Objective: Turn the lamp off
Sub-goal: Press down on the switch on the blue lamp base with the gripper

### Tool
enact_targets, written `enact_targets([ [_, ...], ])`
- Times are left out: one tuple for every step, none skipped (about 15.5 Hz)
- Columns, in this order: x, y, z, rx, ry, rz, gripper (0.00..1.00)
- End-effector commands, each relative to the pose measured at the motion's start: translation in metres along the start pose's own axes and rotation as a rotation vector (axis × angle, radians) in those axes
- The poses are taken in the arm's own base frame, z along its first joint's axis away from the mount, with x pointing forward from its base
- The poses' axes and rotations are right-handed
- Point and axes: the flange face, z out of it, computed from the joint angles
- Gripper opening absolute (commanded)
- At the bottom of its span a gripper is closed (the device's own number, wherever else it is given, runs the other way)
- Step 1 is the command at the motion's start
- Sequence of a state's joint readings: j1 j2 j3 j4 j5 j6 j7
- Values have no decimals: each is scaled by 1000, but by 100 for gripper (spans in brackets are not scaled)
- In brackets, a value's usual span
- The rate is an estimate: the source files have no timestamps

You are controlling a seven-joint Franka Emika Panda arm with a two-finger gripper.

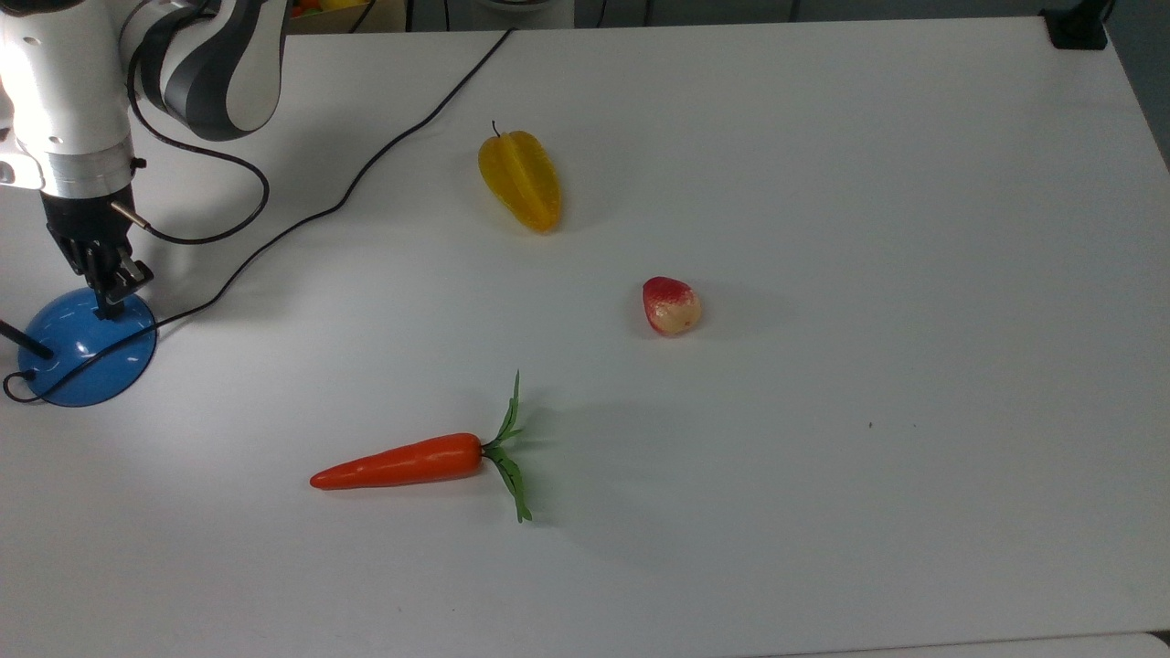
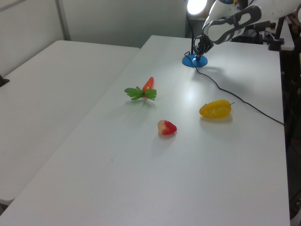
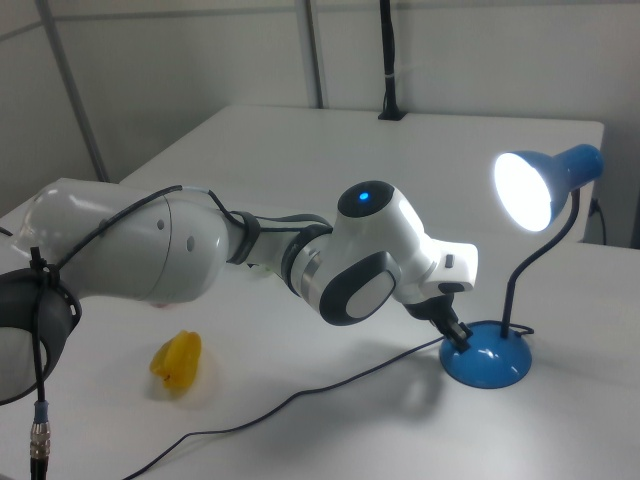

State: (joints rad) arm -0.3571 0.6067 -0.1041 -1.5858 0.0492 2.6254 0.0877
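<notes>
Because the lamp (image 1: 87, 347) sits at the far left edge of the surface (image 1: 823, 183) in the top view, about midway down that side, everything about the coming move comes down to what lies straight beneath the claw (image 1: 108, 297). The claw hangs point-down over the blue dome, its tip at the small black switch (image 1: 107, 311) set on the upper slope of the base, on the side toward the arm. In the right view the claw (image 3: 457, 335) meets the dome (image 3: 487, 355) at that view's left shoulder, with the thin stem (image 3: 530, 270) rising from the opposite side and curving up to the shade (image 3: 545, 185), whose bulb is lit. So the switch lies directly below and just ahead of the tip, not off to either side; I judge that the needed travel is a short downward press rather than any sideways reach. The two fingers look drawn together into a single narrow point, clenched on nothing, which suits poking a small rocker. Whether the tip is touching the switch or sits just above it I cannot tell. The lamp's cord (image 1: 366, 174) runs away toward the back edge of the surface, clear of the press. The carrot (image 1: 402, 461), starfruit (image 1: 521, 178) and strawberry (image 1: 672, 306) lie well apart toward the middle and play no part. In the left view the claw (image 2: 200, 52) stands over the base (image 2: 194, 61) near the far edge.
</notes>
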Motion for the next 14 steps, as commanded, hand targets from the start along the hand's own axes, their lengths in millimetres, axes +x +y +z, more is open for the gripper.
enact_targets([
  [1,0,3,-6,22,13,0],
  [2,1,2,-6,24,14,0],
  [2,1,2,-6,25,14,0],
  [2,2,3,-7,24,16,0],
  [2,3,2,-7,25,17,0],
  [2,3,2,-7,24,17,0],
  [2,5,2,-8,24,18,0],
  [2,5,2,-8,24,18,0],
  [2,5,2,-7,24,21,0],
  [2,5,2,-7,24,21,0],
  [2,5,2,-6,24,22,0],
  [2,6,3,-7,24,24,0],
  [2,7,3,-8,24,25,0],
  [2,7,3,-8,24,24,0],
])
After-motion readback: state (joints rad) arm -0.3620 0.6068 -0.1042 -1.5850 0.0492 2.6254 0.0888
